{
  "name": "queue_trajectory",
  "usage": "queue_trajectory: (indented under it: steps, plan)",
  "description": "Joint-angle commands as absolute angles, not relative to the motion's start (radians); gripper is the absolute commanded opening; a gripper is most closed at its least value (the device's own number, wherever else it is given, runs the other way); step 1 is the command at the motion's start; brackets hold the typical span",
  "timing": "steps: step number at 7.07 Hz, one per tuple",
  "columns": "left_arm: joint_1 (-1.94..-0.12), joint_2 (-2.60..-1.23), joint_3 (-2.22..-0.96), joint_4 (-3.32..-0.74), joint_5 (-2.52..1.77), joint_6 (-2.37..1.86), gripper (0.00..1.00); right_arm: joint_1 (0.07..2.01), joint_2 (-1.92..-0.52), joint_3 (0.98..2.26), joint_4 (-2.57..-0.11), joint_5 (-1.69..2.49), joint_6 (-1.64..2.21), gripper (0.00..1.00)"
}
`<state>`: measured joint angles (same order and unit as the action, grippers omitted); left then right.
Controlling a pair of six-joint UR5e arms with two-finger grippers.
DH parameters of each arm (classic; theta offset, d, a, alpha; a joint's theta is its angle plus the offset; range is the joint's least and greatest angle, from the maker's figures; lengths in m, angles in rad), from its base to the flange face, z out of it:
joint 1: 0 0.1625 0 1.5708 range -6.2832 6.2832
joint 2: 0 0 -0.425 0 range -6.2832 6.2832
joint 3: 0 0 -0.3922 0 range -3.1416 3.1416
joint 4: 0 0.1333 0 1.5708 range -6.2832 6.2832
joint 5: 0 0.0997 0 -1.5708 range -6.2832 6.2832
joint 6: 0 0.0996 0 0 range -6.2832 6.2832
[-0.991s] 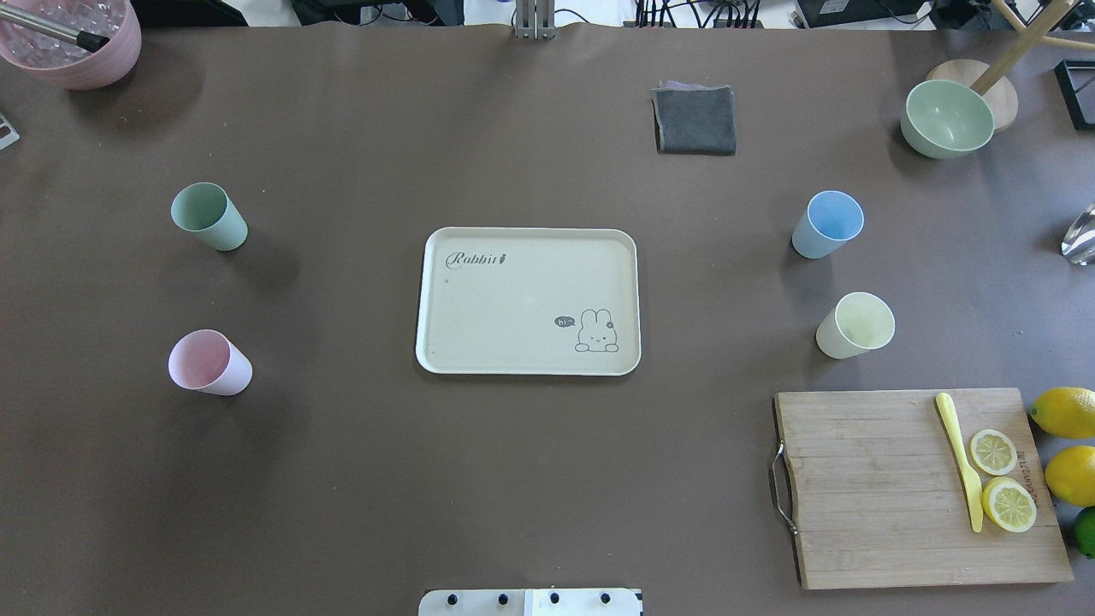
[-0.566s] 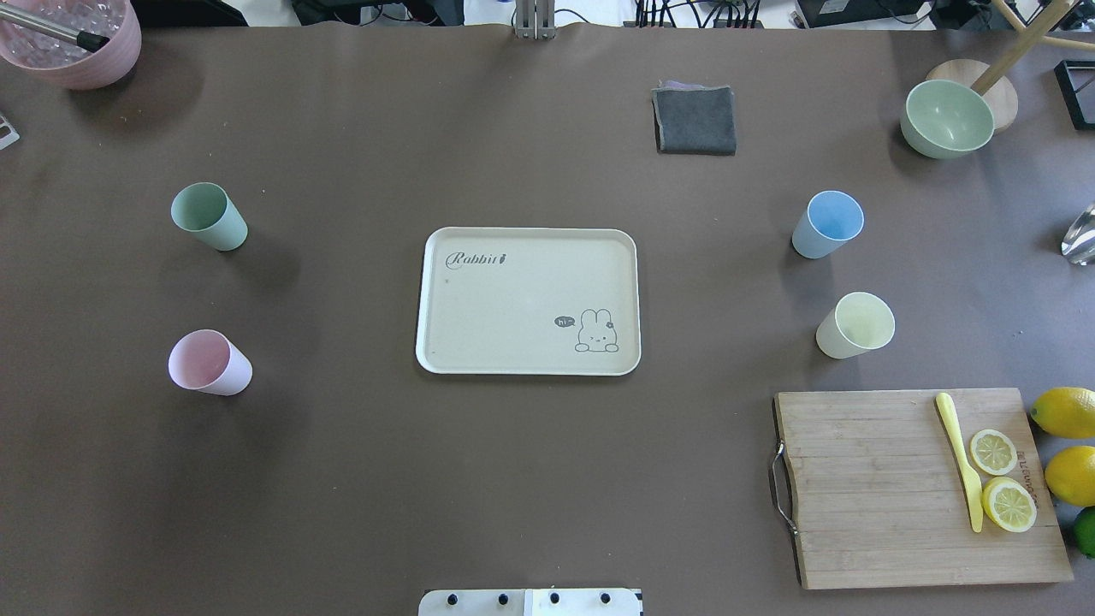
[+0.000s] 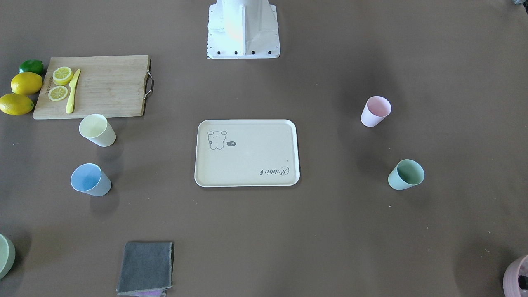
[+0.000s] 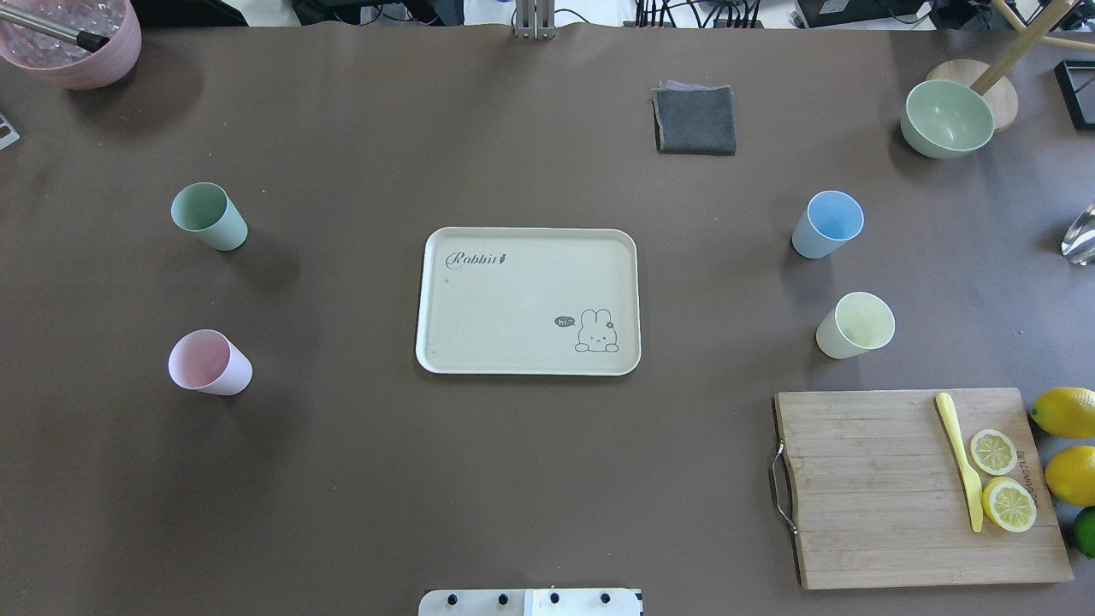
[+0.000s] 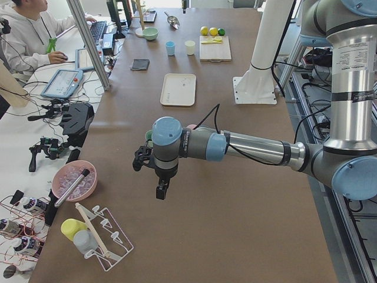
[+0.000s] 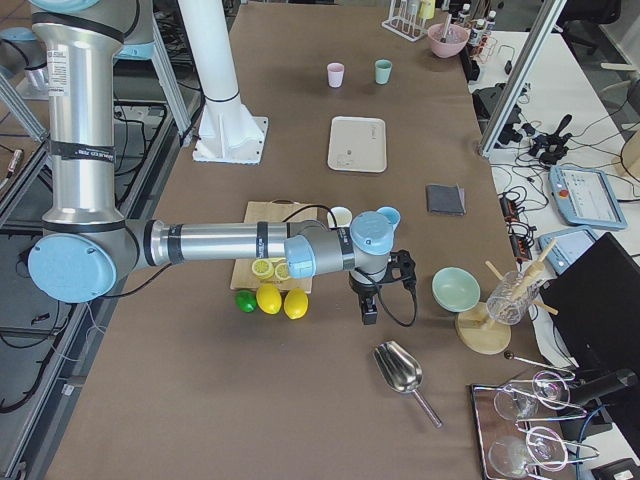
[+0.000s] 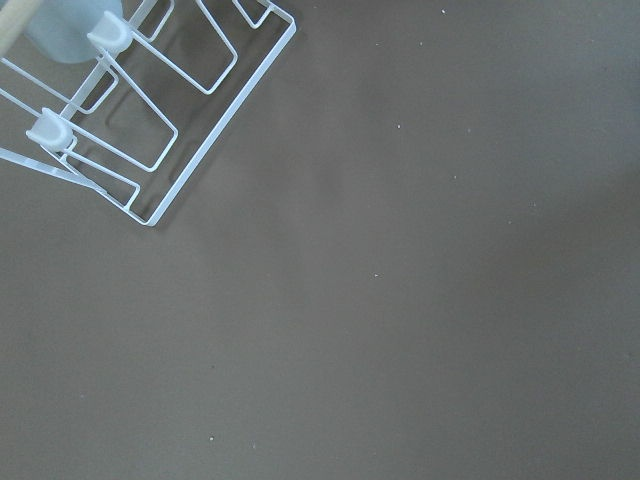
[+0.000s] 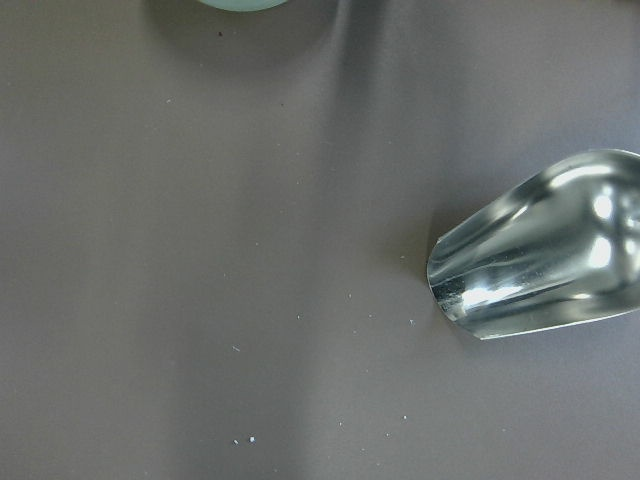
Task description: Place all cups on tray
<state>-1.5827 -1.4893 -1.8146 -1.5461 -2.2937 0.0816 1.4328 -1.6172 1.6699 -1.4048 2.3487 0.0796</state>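
The cream tray with the "Rabbit" lettering lies flat at the table's middle, with nothing on it. The mint green cup and the pink cup stand upright to its left. The light blue cup and the pale yellow cup stand upright to its right. My left gripper hangs above the table's far left end, beyond the green and pink cups. My right gripper hangs above the far right end, past the blue cup. I cannot tell whether either is open or shut.
A wooden cutting board with lemon slices and a yellow knife lies front right, whole lemons beside it. A grey cloth, a green bowl and a pink bowl sit at the back. A metal scoop and a wire rack lie under the wrists.
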Motion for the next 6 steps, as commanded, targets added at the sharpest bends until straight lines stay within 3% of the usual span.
queue_trajectory:
  steps: [1,6]
  plan:
    - [-1.571,-1.493,-1.819,-1.548,-2.298,0.069,0.98,1.428,-1.628,1.709,-1.396,2.364,0.087,1.00]
    - [-1.355,-1.476,-1.848,-1.872,-2.321,-0.396,0.98,1.194,-1.626,1.813,-1.211,2.350,0.620,1.00]
